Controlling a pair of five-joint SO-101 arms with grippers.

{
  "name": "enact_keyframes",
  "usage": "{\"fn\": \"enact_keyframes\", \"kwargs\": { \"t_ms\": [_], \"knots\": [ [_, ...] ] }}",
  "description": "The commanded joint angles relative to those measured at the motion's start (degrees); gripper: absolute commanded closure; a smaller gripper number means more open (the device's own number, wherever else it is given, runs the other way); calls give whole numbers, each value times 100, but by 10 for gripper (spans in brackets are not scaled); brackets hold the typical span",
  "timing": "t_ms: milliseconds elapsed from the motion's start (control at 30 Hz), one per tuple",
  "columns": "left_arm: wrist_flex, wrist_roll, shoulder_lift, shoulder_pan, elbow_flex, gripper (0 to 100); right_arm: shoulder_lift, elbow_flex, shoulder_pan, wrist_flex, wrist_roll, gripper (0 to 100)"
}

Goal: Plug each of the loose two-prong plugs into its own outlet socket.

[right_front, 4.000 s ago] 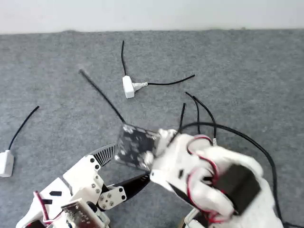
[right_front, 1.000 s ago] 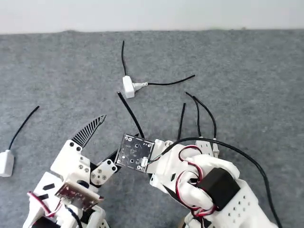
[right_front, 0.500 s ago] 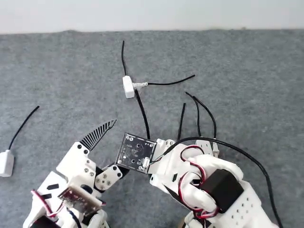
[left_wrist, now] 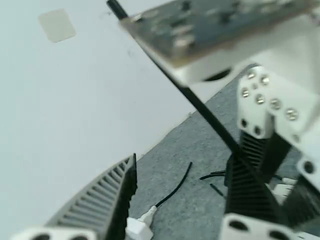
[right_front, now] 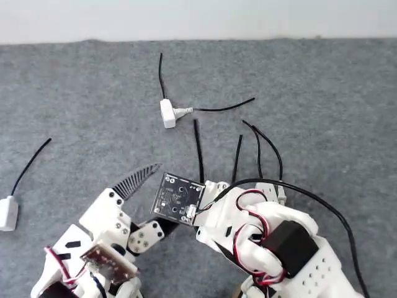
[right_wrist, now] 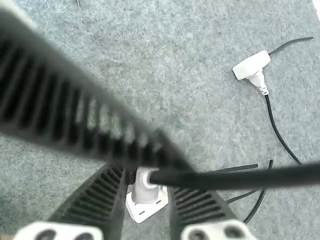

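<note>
Plug [right_wrist: 144, 186], cord [right_front: 198, 149] toward back wall [right_front: 198, 18]

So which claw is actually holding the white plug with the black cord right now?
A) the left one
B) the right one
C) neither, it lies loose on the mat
B: the right wrist view shows the white plug pinched between the fingers of the right gripper, while the left gripper gapes open with nothing in it.
</note>
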Motion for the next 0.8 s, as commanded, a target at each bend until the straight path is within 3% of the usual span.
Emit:
{"fn": "enact_keyframes", "kwargs": {
  "t_ms": [0, 233, 400, 600, 767],
  "knots": [
    [-299, 62, -97, -281, 136, 728, -163, -308, 180, 110, -18, 990],
    [-1248, 26, -97, -387, 1051, 728, -664, -527, 453, 409, 62, 990],
    [-2295, 62, -97, -1169, 1648, 728, -866, -62, 1086, 435, 290, 990],
    [-3051, 220, -62, -1389, 2132, 728, -910, 1222, 2079, -646, 598, 990],
    [-3077, 316, -53, -1398, 2202, 728, -655, 2505, 2176, -1560, 607, 990]
  ]
}}
